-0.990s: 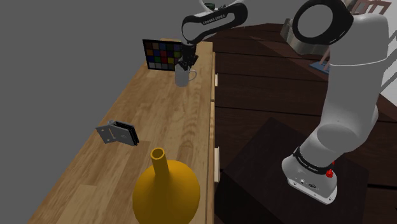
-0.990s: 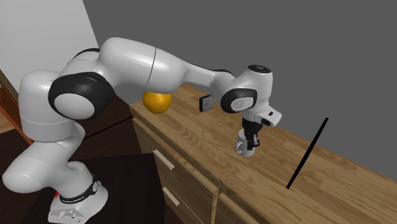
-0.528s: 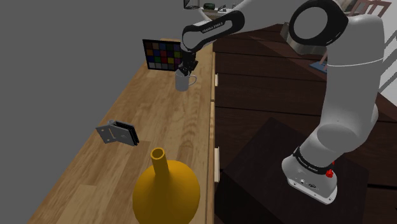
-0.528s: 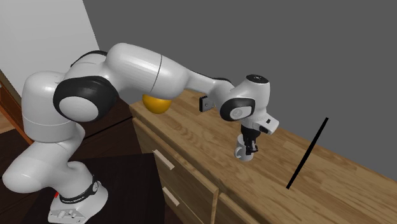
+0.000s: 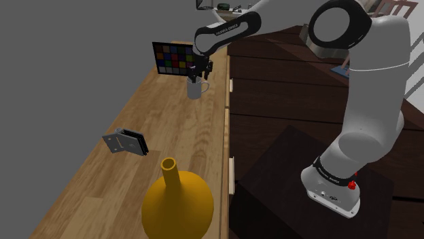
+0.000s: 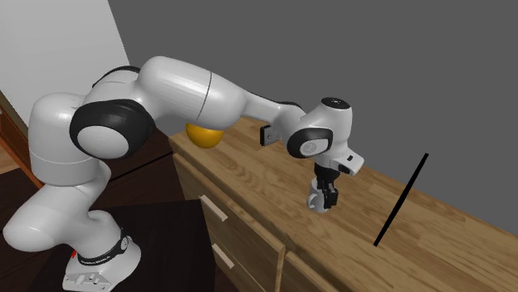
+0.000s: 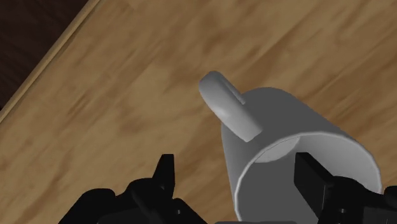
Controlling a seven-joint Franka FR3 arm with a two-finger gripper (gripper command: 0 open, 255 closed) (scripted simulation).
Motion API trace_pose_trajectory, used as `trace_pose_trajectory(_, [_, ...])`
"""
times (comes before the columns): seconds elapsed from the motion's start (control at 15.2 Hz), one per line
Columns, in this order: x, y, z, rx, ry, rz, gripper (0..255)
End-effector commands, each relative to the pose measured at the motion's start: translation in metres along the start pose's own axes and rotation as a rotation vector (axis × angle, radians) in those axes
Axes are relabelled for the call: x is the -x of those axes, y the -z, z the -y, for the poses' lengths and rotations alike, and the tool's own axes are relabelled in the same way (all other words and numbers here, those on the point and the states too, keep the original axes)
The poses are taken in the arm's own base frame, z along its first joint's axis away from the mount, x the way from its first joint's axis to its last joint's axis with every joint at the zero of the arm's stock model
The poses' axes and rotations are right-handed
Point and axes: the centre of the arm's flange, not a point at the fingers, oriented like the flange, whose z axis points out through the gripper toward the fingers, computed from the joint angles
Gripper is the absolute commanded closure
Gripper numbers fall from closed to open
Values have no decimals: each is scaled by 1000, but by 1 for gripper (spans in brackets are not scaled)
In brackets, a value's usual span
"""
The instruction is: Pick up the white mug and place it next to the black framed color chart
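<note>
jaws: spread, pinching nothing. The two black fingers (image 7: 167, 175) stand apart, low over the mug.
finger positions: one is outside the mug on the handle side and clear of it. The other is over the mug's mouth; cannot tell if it touches the rim.
mug (image 7: 286, 127): count 1, grey-white. It stands upright on the desk (image 5: 183, 129), and its handle points to the desk's front edge.
mug place: just beside the chart (image 5: 173, 58), off its lower corner on the shoulder view's right; no contact seen.
chart: count 1, black frame with coloured squares. It stands at the grey wall. In the second exterior view it is edge-on, a thin black line (image 6: 401, 201).
arm (image 5: 367, 102): count 1, white with dark joints. It reaches from the stand (image 5: 299, 176) over the desk to the mug.
desk: count 1, wood top.
grey bracket (image 5: 125, 142): count 1. It lies mid-desk, well apart from the mug.
vase (image 5: 178, 204): count 1, yellow, round body with a narrow neck. It stands at the near end of the desk, farthest from the mug.
</note>
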Motion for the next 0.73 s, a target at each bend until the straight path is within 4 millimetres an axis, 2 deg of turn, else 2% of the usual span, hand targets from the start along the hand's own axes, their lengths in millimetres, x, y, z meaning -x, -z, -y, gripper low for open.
trace_pose_trajectory(0.0, [0,0,0,0,0,0,0])
trace_pose_trajectory(0.13, [0,0,0,0,0,0,0])
trace_pose_trajectory(0.4, [0,50,0,0,0,0,0])
trace_pose_trajectory(0.66, [0,50,0,0,0,0,0])
